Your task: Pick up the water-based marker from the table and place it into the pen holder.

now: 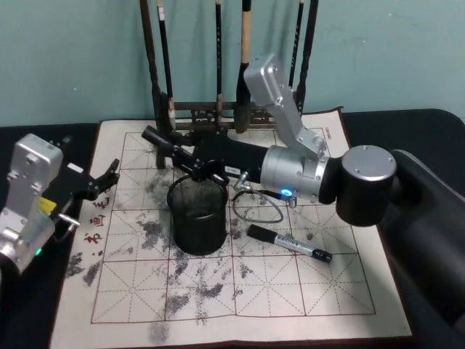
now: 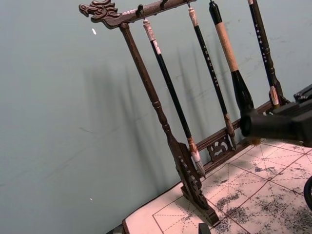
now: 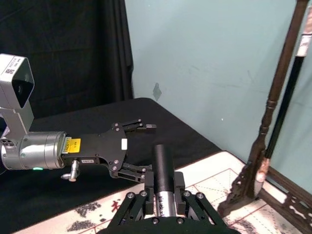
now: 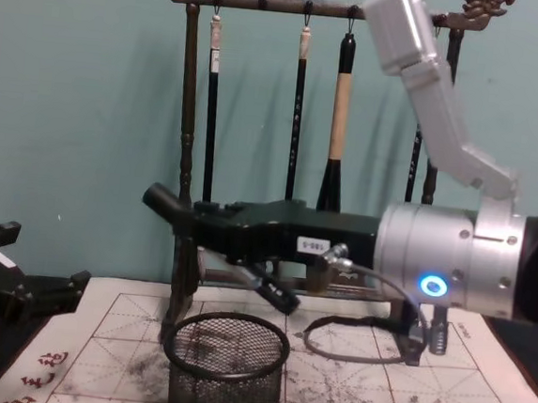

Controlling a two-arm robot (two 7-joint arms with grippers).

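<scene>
While the round black wire-mesh pen holder (image 1: 197,229) stands on the cream gridded table (image 1: 290,291), your right gripper (image 1: 185,156) hangs above its rim. Its fingers pinch the stubby black-capped, silver-barrelled water-based marker (image 3: 163,165), held tilted with the cap pointing left (a second dark marker (image 1: 289,243) lies on the table to the holder's right). Your left gripper (image 1: 105,178) rests spread at the table's left edge.

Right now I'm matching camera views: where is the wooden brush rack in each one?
Head view: brush rack at top centre.
Left wrist view: one post, brushes hanging beside it.
Right wrist view: one post and carved foot.
Chest view: across the back, behind the right gripper.
Shared landmark: the gridded mat under its foot.
</scene>
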